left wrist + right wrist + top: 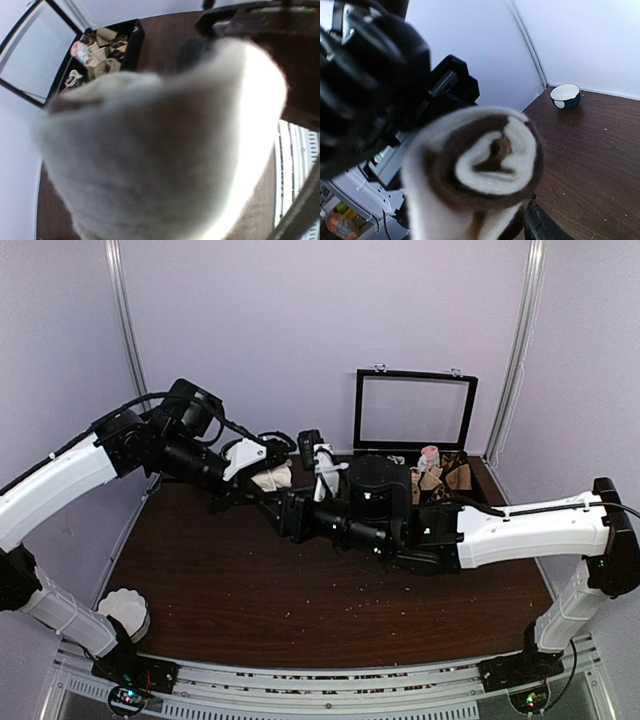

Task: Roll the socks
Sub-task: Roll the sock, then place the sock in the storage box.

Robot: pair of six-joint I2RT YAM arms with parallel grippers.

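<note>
Although the roll itself looks finished, the job is not yet closed out. Seen from the right wrist, the socks (485, 165) form a tight spiral: pale cuff fabric wound with a brown-looking layer, a small hollow at the core, and the outer wrap closed round it. From above, the bundle shows as a pale lump over the back middle of the desk (250, 590), between the two arm ends. The right wrist view puts it clear of the wood, up in the air.

The left fingers (256, 462) sit right at the bundle, yet their own camera is filled by blurred fabric that hides them, so I cannot tell whether they are clamped on it. Of the right fingers (540, 227) only one dark tip shows, just under the roll; whether the pair presses the fabric or stands off it I cannot tell either. Something must be carrying the roll, and my guess is the left side.

What seems left is letting go without the spiral springing loose, and setting it down. An open box (135, 42) of other socks stands at the back right corner, a likely place for it. A bowl (565, 95) sits near the left wall, well apart from the work.
</note>
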